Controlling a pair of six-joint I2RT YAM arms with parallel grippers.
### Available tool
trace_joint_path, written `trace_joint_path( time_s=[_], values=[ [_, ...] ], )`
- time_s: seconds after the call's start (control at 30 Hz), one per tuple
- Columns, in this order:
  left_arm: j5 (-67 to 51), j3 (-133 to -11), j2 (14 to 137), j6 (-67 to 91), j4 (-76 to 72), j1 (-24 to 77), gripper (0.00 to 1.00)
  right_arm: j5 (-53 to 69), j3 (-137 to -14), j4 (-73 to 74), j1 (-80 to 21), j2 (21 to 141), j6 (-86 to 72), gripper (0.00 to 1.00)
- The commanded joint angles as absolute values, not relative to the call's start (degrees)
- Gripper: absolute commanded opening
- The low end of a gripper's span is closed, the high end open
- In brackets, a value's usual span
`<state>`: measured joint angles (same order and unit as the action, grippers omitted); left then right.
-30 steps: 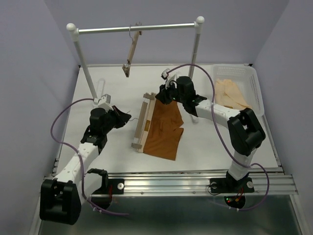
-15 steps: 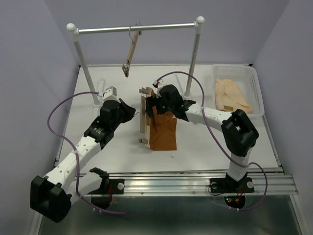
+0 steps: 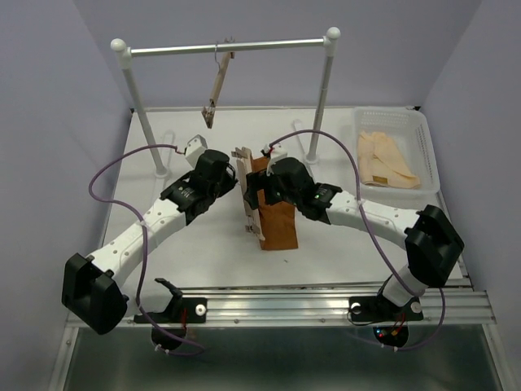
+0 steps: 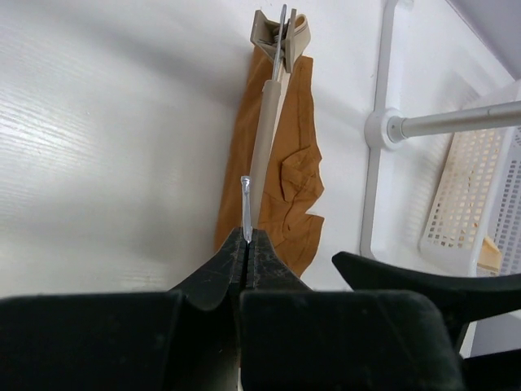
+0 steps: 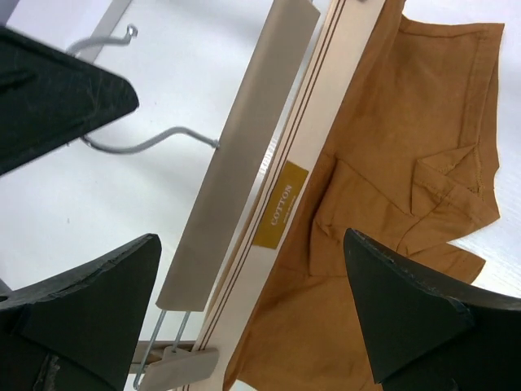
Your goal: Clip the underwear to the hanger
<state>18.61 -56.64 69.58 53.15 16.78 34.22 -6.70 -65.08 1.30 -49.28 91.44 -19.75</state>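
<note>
Black and clenched, the left hand (image 4: 247,244) reaches in from the left over the white surface (image 3: 163,244). Its fingers pinch the thin metal wire hook (image 4: 245,208) of the slim light-wood hanger (image 5: 236,175). That hanger is held up on edge mid-surface, running near to far, with a metal clip (image 4: 275,32) at its far end. Just right of the bar hangs the rust-brown cloth underwear (image 5: 399,138), its lighter tan waistband (image 5: 281,204) pressed along the wood. The tan edge reaches the far clip, but whether the clip bites it I cannot tell.

The right hand (image 5: 251,238) hovers over bar and waistband, released — its two fingers are spread wide, grasping nothing.

Along the far side, a long steel rail (image 3: 228,47) on white posts carries a second wooden hanger (image 3: 218,85), dangling on a slant. At the far right sits a white perforated plastic basket (image 3: 427,155) holding pale cream garments (image 3: 387,159) — well apart from the hanger.
</note>
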Motion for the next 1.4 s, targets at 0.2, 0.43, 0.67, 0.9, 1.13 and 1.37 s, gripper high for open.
trace_joint_path(
  time_s=[0.2, 0.43, 0.67, 0.9, 1.13, 1.37],
  values=[
    [26.89, -66.62, 73.39, 59.85, 23.73, 36.83, 0.0, -18.36, -64.25, -4.04, -54.67, 92.54, -16.53, 1.0],
    [27.42, -68.82, 75.5, 60.82, 24.96, 38.14, 0.0, -20.92, -65.21, -5.27, -56.25, 96.06, -13.98, 0.91],
    [26.72, -69.26, 75.67, 60.38, 24.35, 38.23, 0.0, -22.85, -64.6, -7.55, -56.78, 98.43, -14.59, 0.65],
    [26.46, -69.26, 75.76, 59.94, 23.99, 38.32, 0.0, -23.2, -64.78, -7.82, -56.78, 99.05, -14.59, 0.38],
    [22.94, -69.26, 76.73, 57.49, 20.92, 38.32, 0.0, -22.68, -64.6, -8.17, -56.78, 98.88, -14.5, 0.07],
    [20.57, -70.14, 76.47, 53.09, 18.29, 38.67, 0.65, -26.18, -63.72, -8.17, -56.78, 97.13, -16.79, 0.01]
  ],
)
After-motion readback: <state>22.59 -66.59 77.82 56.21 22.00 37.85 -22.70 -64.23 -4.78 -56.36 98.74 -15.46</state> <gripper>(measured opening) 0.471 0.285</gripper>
